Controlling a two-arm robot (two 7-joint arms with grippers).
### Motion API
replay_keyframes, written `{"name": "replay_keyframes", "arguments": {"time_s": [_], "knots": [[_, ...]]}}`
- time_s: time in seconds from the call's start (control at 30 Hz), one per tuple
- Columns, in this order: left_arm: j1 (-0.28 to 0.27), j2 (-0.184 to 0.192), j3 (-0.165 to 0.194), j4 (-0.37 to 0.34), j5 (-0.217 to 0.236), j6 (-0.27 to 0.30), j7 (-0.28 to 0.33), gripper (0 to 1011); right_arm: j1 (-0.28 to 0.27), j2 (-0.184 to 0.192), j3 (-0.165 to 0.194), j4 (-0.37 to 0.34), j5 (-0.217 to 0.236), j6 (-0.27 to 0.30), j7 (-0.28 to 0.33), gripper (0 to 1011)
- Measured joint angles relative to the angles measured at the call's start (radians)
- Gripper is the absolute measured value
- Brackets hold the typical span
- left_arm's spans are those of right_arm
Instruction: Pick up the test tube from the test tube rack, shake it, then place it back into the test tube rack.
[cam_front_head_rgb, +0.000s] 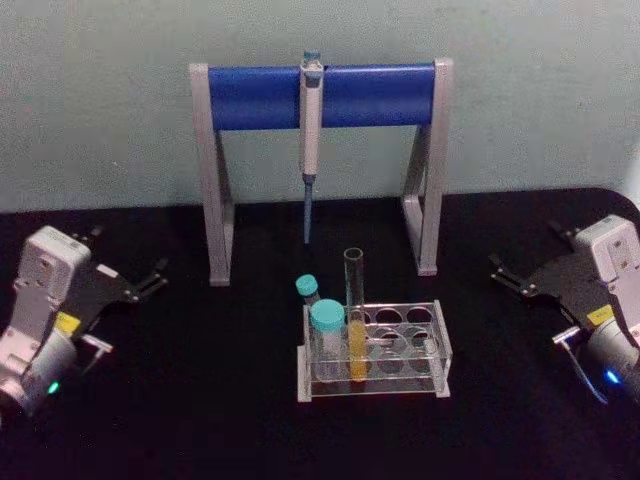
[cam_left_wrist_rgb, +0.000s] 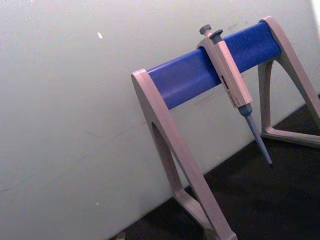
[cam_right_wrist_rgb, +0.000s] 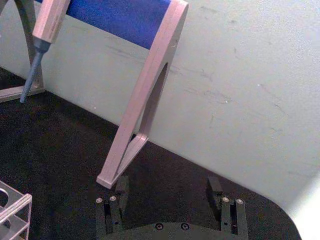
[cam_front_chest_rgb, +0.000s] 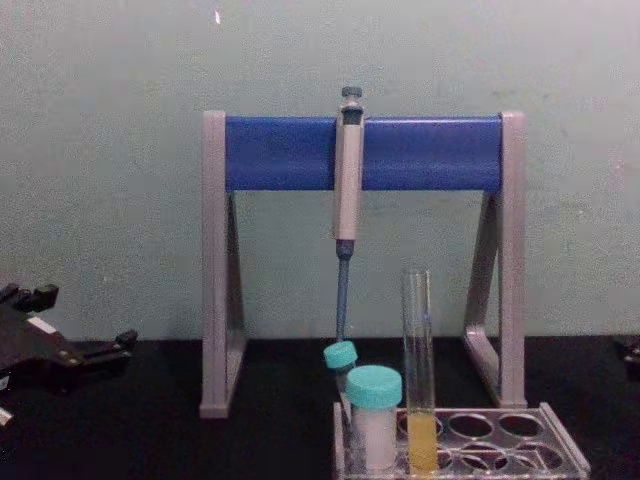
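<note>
A black tabletop (cam_front_head_rgb: 200, 420) runs back to a pale wall. Behind the test tube rack (cam_front_head_rgb: 443, 350) stands a blue-barred stand (cam_front_head_rgb: 370, 95) with a grey pipette (cam_front_head_rgb: 311, 120) hanging from its bar. The test tube (cam_front_head_rgb: 353, 290) stands in the rack toward its left end, its long axis vertical, with yellow-orange liquid low down and the open mouth well above the rack. 2 teal-capped tubes (cam_front_head_rgb: 326, 325) stand just to the left of it.

The left gripper (cam_front_head_rgb: 130, 252) sits left of the rack and the right gripper (cam_front_head_rgb: 523, 248) right of it. Both are well apart from it, with fingers spread and nothing held. The right one looks somewhat nearer the tube, and on that side of the rack no capped tubes stand in the way.

Each wrist carries a yellow sticker (cam_front_head_rgb: 67, 322), but no writing can be read.
</note>
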Motion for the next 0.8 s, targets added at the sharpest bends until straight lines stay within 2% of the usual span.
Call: {"name": "replay_keyframes", "arguments": {"time_s": [0.8], "knots": [[0.0, 0.0, 0.0, 0.0, 0.0, 0.0, 0.0, 1001, 0.0, 0.0, 0.0, 0.0, 0.0, 0.0, 0.0, 1000]]}}
